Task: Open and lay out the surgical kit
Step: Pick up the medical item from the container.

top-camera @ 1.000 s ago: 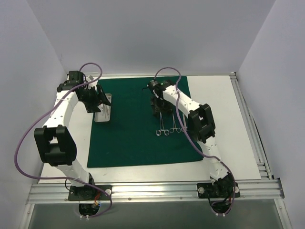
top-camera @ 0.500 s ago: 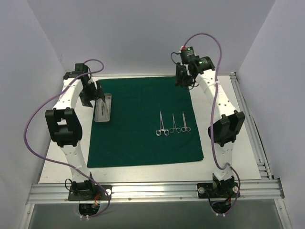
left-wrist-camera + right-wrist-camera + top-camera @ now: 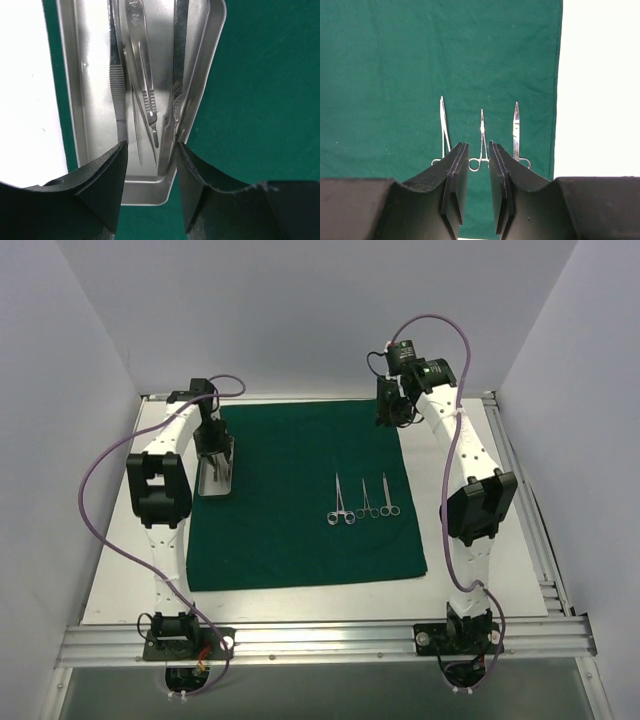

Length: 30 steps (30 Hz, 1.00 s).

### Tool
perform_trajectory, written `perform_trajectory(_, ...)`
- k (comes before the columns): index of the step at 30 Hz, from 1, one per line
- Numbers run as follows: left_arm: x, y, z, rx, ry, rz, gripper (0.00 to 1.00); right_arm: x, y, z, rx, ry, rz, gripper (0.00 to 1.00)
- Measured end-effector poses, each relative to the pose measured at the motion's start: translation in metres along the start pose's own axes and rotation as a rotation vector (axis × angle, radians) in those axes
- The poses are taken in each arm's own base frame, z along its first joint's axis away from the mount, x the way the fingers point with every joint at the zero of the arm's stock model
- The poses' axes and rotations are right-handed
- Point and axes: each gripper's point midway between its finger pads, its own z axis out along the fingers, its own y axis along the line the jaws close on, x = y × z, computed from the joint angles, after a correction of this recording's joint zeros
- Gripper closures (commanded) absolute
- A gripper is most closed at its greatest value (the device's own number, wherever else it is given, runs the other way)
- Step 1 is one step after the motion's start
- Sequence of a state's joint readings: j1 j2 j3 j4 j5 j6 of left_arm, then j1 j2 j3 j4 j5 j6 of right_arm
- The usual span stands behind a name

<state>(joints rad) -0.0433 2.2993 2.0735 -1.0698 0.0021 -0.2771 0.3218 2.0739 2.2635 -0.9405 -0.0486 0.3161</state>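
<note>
The surgical kit's dark green drape (image 3: 290, 530) lies spread flat. A silver tray (image 3: 213, 492) sits at its left edge, holding tweezers (image 3: 117, 85) and slim steel handles (image 3: 145, 92). My left gripper (image 3: 215, 448) hovers right over the tray, open, with nothing between its fingers (image 3: 107, 172). Three ring-handled forceps (image 3: 340, 502) (image 3: 367, 499) (image 3: 388, 496) lie side by side on the drape's right half. My right gripper (image 3: 392, 408) hangs high over the far right corner, its jaws narrowly open and empty, looking down on the forceps (image 3: 482, 131).
White tabletop (image 3: 480, 490) borders the drape on the right and a strip (image 3: 25, 100) runs left of the tray. Grey walls enclose three sides. An aluminium rail (image 3: 320, 640) with both arm bases runs along the near edge.
The right arm rose from the forceps row to the drape's far right corner, jaws narrowing. The left gripper swung right to over the tray, its jaws partly closing.
</note>
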Motion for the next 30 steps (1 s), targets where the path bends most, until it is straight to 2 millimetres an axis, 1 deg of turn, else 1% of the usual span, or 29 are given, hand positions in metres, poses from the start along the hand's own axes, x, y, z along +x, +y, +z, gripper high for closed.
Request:
perform_trajectory(3, 0.002, -0.002, 0.009, -0.015, 0.015, 0.01, 0.49, 0.0, -0.002, 0.001, -0.003, 0.004, 0.006, 0.76)
perform_trajectory(5, -0.002, 0.0, 0.014, -0.026, 0.014, 0.008, 0.54, 0.0, -0.003, 0.002, -0.003, 0.005, 0.008, 0.76)
perform_trajectory(7, -0.008, 0.001, 0.017, -0.033, 0.007, 0.005, 0.56, 0.0, -0.004, 0.002, -0.003, 0.007, 0.011, 0.76)
perform_trajectory(11, -0.016, 0.003, 0.019, -0.04, -0.009, 0.002, 0.58, 0.001, -0.005, 0.005, -0.001, 0.014, 0.013, 0.76)
perform_trajectory(12, -0.018, 0.003, 0.018, -0.041, -0.013, 0.002, 0.63, 0.001, -0.005, 0.005, -0.002, 0.016, 0.014, 0.76)
perform_trajectory(13, -0.018, 0.002, 0.018, -0.042, -0.014, 0.001, 0.65, 0.001, -0.004, 0.007, -0.004, 0.02, 0.016, 0.76)
perform_trajectory(15, -0.02, 0.002, 0.019, -0.043, -0.016, 0.003, 0.66, 0.002, -0.004, 0.008, -0.005, 0.024, 0.017, 0.77)
perform_trajectory(16, -0.02, 0.002, 0.02, -0.044, -0.014, 0.003, 0.67, 0.002, -0.004, 0.008, -0.005, 0.025, 0.017, 0.76)
perform_trajectory(24, -0.006, 0.007, 0.034, -0.067, 0.049, 0.003, 0.67, 0.002, -0.005, 0.008, -0.01, 0.026, 0.026, 0.77)
perform_trajectory(28, -0.002, 0.007, 0.035, -0.072, 0.066, 0.002, 0.69, 0.003, -0.007, 0.01, -0.008, 0.033, 0.029, 0.77)
perform_trajectory(29, -0.002, 0.007, 0.035, -0.072, 0.068, 0.002, 0.76, 0.004, -0.007, 0.011, -0.007, 0.036, 0.03, 0.77)
perform_trajectory(30, -0.002, 0.007, 0.035, -0.073, 0.073, -0.001, 0.8, 0.005, -0.007, 0.011, -0.006, 0.039, 0.031, 0.77)
